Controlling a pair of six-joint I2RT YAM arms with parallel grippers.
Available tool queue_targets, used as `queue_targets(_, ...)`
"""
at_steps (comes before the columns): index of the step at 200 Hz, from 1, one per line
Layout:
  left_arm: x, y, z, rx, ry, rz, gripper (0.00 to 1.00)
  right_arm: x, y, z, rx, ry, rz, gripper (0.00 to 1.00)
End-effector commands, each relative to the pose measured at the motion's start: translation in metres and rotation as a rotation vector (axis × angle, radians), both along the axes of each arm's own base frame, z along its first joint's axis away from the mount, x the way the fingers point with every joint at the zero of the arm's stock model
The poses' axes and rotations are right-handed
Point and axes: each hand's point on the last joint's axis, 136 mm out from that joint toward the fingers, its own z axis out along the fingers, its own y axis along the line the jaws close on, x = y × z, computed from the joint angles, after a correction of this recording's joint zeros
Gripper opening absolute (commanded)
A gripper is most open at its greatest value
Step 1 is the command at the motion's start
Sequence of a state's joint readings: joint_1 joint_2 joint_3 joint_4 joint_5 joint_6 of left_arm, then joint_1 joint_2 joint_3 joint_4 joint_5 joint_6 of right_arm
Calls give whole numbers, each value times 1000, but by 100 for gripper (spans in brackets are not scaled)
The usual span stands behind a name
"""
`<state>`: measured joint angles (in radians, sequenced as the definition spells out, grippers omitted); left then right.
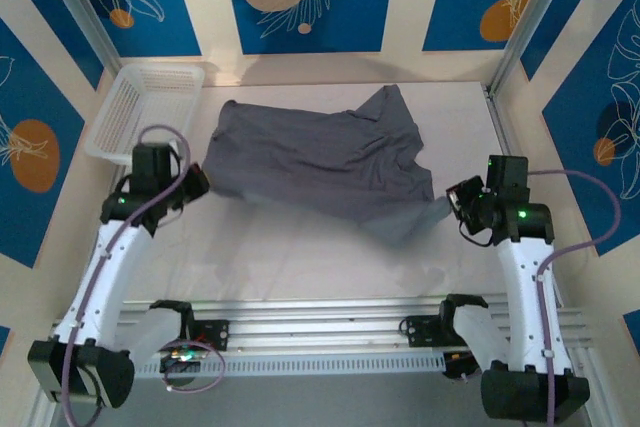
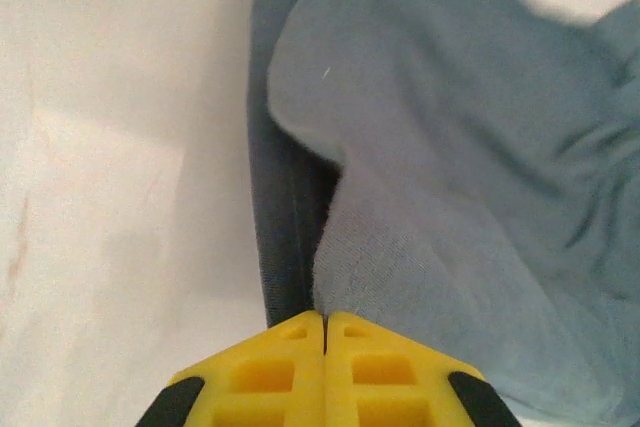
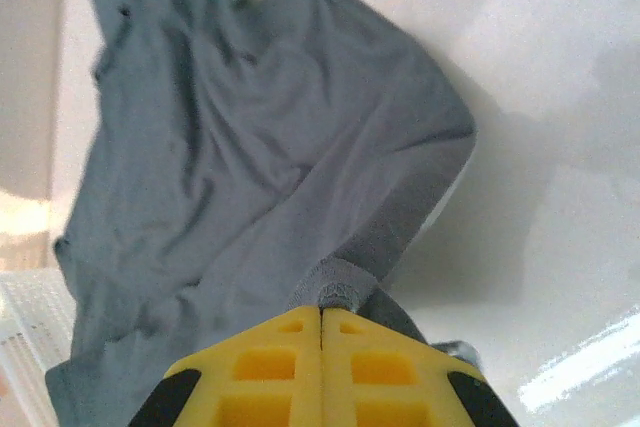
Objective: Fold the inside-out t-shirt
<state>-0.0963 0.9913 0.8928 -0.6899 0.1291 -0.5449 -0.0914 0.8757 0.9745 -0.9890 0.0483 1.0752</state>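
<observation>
white basket (image 1: 132, 112), just left of t-shirt (image 1: 320, 162)

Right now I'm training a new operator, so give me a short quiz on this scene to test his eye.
1. True or false: the left gripper is shut on the t-shirt.
2. Where does the white basket sit? A) at the far left corner of the table; B) between the arm bases; C) on top of the shirt.
3. Fill in: the right gripper pinches a bunched bit of the ____.
Key: 1 true; 2 A; 3 t-shirt.
</observation>
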Motion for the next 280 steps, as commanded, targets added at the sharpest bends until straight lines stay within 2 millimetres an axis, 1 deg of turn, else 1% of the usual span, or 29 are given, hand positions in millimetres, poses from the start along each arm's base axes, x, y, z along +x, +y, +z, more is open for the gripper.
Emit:
queue_targets(1, -38, 2, -46, 4, 176, 7, 0, -9, 13, -6, 68, 48, 3, 0)
queue_targets(30, -61, 10, -61, 26, 245, 49, 0, -27, 12, -14, 48, 100, -10, 0)
queue_targets(43, -72, 18, -69, 47, 298, 98, 0, -37, 11, -14, 37, 113, -10, 0)
queue_targets(64, -89, 33, -78, 105, 356, 178, 0, -46, 11, -9, 30, 48, -2, 0)
queue_targets(83, -98, 44, -84, 139, 368, 237, 0, -54, 17, -11, 70, -11, -11, 0)
queue_targets(99, -100, 49, -84, 150, 361, 269, 0, -57, 26, -9, 114, -82, 15, 0)
queue_targets(118, -103, 55, -84, 167, 367, 309, 0, -58, 36, 1, 158, -204, 52, 0)
queue_targets(136, -102, 56, -87, 170, 371, 314, 0, -62, 37, 7, 168, -270, 50, 0)
queue_targets(152, -100, 53, -90, 157, 367, 300, 0, -66, 40, 0, 184, -260, 58, 0)
queue_targets(167, -98, 50, -91, 146, 363, 286, 0, -69, 46, -12, 225, -202, 63, 0)
queue_targets(178, -98, 49, -91, 146, 362, 279, 0, -68, 51, -14, 252, -190, 75, 0)
queue_targets(198, -93, 50, -85, 153, 338, 268, 0, -56, 52, 0, 242, -262, 101, 0)
queue_targets(220, -78, 48, -72, 154, 276, 248, 0, -31, 53, 21, 220, -367, 147, 0)
queue_targets(239, -63, 47, -63, 159, 242, 231, 0, -10, 63, 37, 221, -400, 234, 0)
queue_targets(255, -60, 48, -65, 180, 267, 223, 0, -4, 67, 35, 203, -356, 273, 0)
queue_targets(268, -66, 54, -71, 212, 316, 240, 0, -6, 68, 28, 203, -334, 279, 0)
queue_targets(280, -70, 58, -74, 235, 338, 252, 0, -7, 65, 23, 188, -329, 255, 0)
